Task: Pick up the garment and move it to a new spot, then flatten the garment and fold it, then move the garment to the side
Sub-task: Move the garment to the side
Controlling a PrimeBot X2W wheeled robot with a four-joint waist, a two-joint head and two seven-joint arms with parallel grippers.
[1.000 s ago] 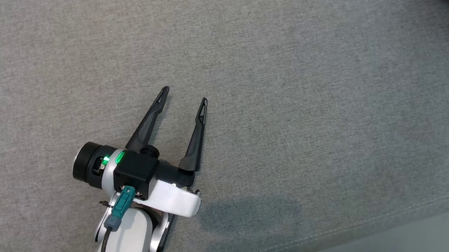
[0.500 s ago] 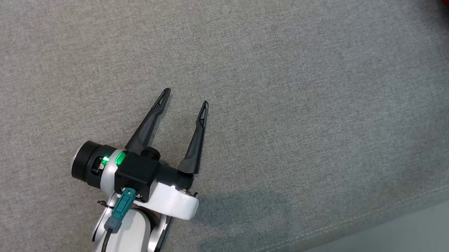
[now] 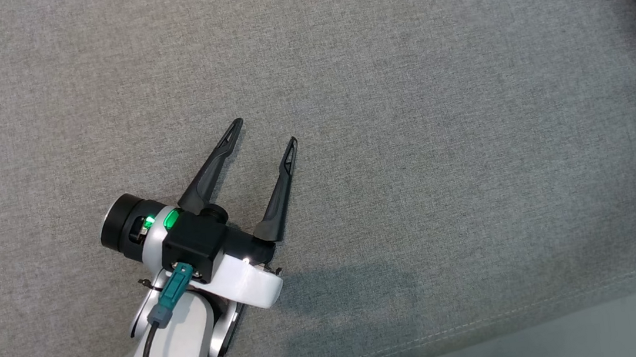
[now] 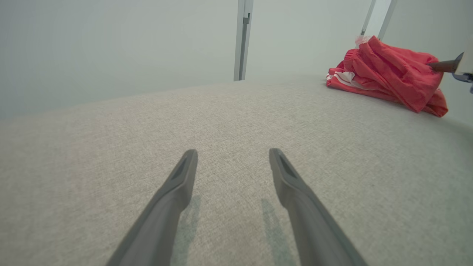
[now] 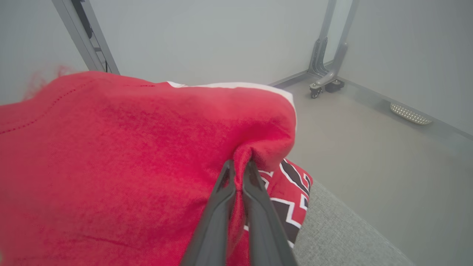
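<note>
The red garment (image 5: pixel 129 166), white-striped with a black-and-white pattern, lies bunched at the far right of the grey upholstered surface (image 3: pixel 437 130). My right gripper (image 5: pixel 240 166) is pinched tight on a fold of it. My left gripper (image 3: pixel 264 132) hovers spread wide over bare upholstery, well apart from the garment.

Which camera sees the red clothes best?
The left wrist view: the whole heaped red garment shows. The head view catches one corner; the right wrist view is too close, with the right gripper pinching it.
</note>
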